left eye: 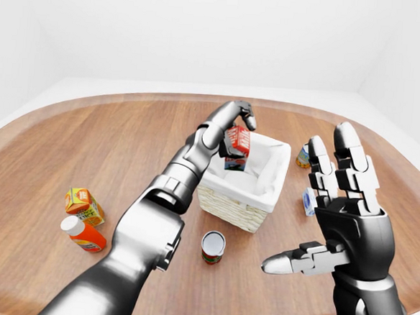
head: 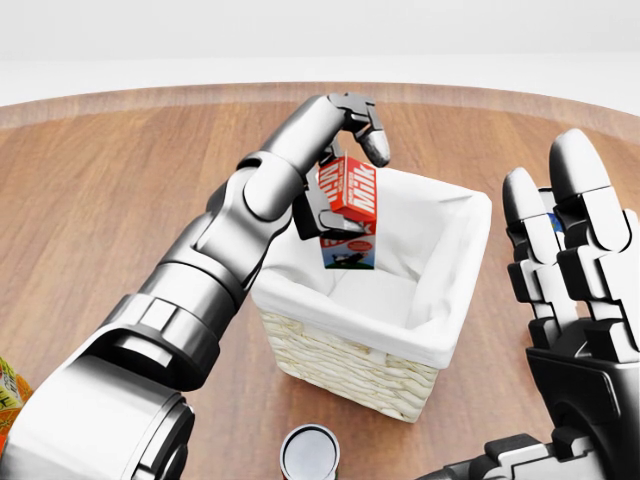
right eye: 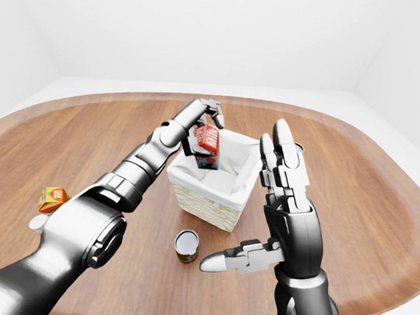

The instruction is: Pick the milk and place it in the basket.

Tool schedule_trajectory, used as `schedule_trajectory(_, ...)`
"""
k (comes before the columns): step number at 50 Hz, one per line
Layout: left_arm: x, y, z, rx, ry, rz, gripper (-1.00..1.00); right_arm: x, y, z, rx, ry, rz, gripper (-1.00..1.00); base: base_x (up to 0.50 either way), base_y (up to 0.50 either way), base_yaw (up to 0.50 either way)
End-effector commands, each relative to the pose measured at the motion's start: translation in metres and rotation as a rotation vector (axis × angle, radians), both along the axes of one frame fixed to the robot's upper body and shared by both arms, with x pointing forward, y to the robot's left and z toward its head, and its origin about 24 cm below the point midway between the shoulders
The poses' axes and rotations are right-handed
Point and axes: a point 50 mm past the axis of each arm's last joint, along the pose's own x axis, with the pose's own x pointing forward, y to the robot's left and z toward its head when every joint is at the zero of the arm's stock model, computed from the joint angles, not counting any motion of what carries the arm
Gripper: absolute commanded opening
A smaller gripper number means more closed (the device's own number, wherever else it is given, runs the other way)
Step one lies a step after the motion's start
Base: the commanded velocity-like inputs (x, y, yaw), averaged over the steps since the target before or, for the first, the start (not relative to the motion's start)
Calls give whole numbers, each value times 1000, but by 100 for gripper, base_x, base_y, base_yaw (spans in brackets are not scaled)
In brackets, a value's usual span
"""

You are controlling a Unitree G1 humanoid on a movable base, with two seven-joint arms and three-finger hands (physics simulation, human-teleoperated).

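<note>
The milk (head: 350, 200) is a red carton with a blue base. My left hand (head: 362, 190) is shut on it, fingers (head: 368, 128) over its top and thumb under its side. The carton hangs tilted just inside the upper left corner of the white-lined wicker basket (head: 340, 362), its base below the rim and above the basket's floor. My right hand (left eye: 320, 216) is open and empty, fingers spread upright, to the right of the basket. The milk also shows in the left-eye view (left eye: 237, 141).
A tin can (left eye: 213, 246) stands just below the basket. An orange juice carton (left eye: 83, 202) and an orange bottle (left eye: 83, 235) lie at the left. A small can (left eye: 304, 157) and a white and blue item (left eye: 308, 202) sit right of the basket, partly behind my right hand.
</note>
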Motion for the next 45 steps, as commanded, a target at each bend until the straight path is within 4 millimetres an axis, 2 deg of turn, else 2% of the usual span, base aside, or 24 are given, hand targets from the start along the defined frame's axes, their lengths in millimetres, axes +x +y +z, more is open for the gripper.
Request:
schedule_trajectory(1, 3, 2, 13, -71, -33, 50, -100, 0, 0, 0, 0, -1, 0, 100, 0, 0, 0)
schedule_trajectory(6, 1, -3, 26, -167, -72, 65, -100, 0, 0, 1, -1, -1, 2, 100, 0, 0, 0)
schedule_trajectory(10, 1, -5, 30, -177, -89, 72, -100, -1, 0, 1, -1, -1, 2, 100, 0, 0, 0)
schedule_trajectory(34, -3, -11, 0, -115, -34, 90, -100, 0, 0, -2, 1, 2, 5, 100, 0, 0, 0)
schedule_trajectory(45, -5, -18, 3, -121, -38, 76, -100, 0, 0, -4, 2, 5, 6, 100, 0, 0, 0)
